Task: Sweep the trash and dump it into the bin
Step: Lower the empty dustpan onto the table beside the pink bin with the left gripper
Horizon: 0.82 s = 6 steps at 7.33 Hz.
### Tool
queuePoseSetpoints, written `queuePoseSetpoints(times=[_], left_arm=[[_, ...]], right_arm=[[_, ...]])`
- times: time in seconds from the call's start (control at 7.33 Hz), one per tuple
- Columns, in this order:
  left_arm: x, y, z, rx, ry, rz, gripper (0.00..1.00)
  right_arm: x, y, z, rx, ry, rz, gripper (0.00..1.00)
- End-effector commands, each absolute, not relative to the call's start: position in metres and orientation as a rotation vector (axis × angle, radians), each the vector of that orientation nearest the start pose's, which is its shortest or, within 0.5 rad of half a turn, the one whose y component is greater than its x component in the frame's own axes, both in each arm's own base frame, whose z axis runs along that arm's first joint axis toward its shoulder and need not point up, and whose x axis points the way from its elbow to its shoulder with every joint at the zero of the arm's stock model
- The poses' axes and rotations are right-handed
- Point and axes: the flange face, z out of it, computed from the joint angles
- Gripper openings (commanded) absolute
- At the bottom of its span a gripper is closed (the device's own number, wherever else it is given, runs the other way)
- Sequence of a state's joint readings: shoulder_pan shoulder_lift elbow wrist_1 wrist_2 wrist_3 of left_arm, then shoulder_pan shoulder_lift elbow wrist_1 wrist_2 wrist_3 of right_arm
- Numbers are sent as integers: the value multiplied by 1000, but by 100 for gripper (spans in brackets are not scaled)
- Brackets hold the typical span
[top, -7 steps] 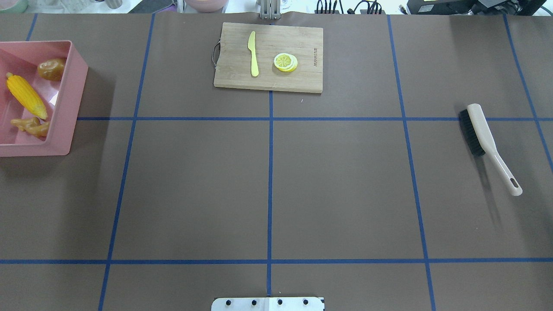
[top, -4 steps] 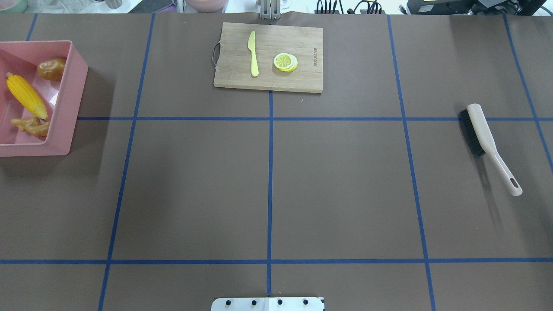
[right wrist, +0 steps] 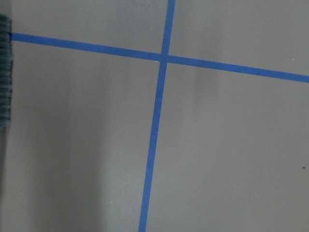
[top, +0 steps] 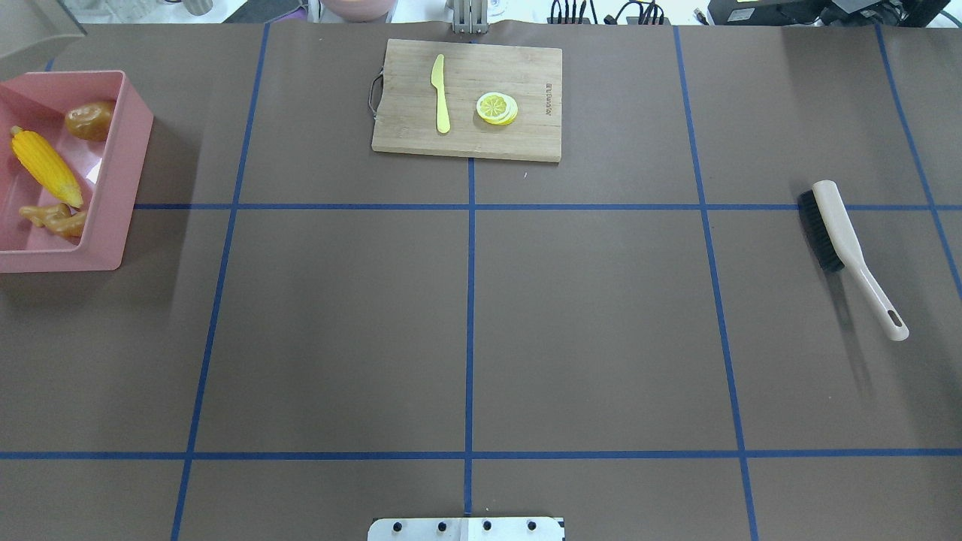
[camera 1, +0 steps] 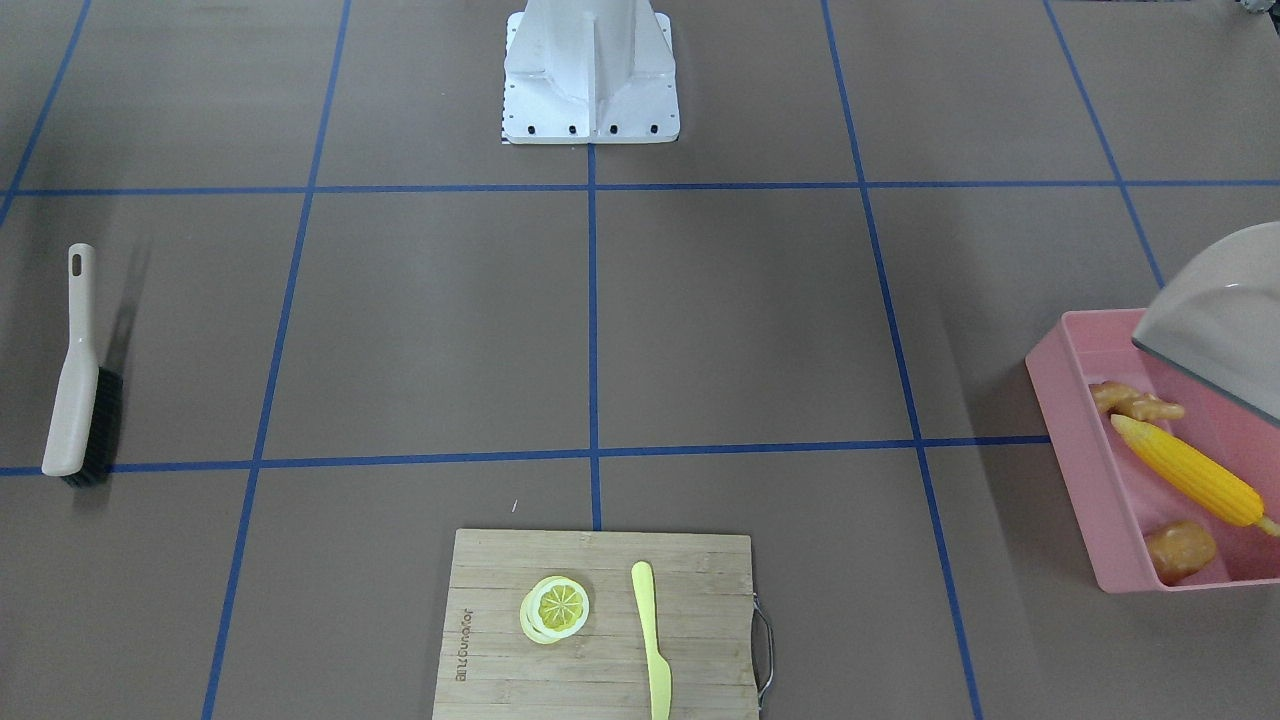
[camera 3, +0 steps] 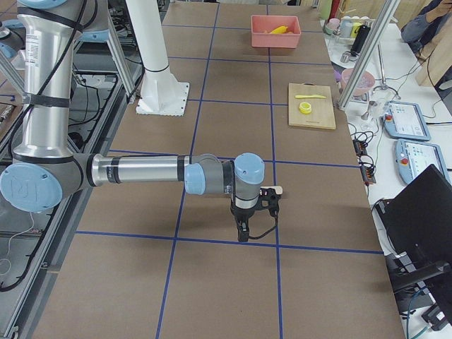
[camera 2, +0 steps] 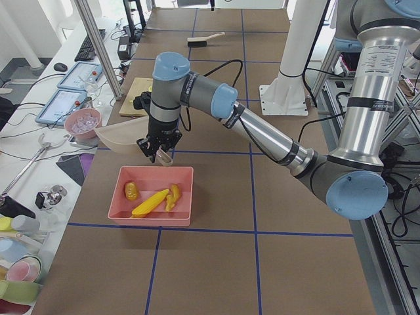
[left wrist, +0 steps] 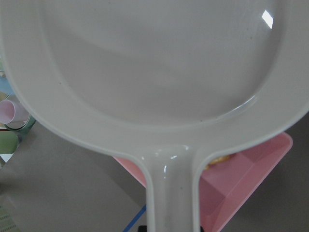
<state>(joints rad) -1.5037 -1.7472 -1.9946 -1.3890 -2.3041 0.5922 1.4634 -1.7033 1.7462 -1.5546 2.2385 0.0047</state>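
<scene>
Sweep-up at the bin: the robot's left hand (camera 2: 159, 149) hangs in the air above the far wall of the pink bin (camera 2: 147, 218) near one end of the brown table (top: 601, 338). The handle of a beige dustpan (camera 2: 121, 136) runs into the hand. The hand is pressed shut on that handle. The pan reaches out sideways from the hand, clear of the table, and a corner of the bin shows under its handle.

Below the hand, inside the bin, lies the trash. A yellow corn cob (top: 45, 167) sits on a slant across the middle, with a knobbly ginger root (top: 52, 218) just beside its tip. A glossy brown potato (top: 90, 120) rests apart from it on the other side.

Well away, toward the table's other end, the right hand (camera 3: 243, 229) points down over a crossing of blue tape lines (right wrist: 161, 58). Its fingers are spread wide. A beige brush (top: 842, 233) with dark bristles lies flat on the table near this hand.

Between the two hands, at the table's far edge, sits a wooden cutting board (top: 518, 83). On it are a pale yellow knife (top: 440, 94) and a lemon slice (top: 497, 108).
</scene>
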Motion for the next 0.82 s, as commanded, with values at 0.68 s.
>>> queuePoseSetpoints(times=[0.68], left_arm=[[291,-470,335,573,799,1360,0]], right_arm=[[25,-441,656,-16,-662,-96,100]])
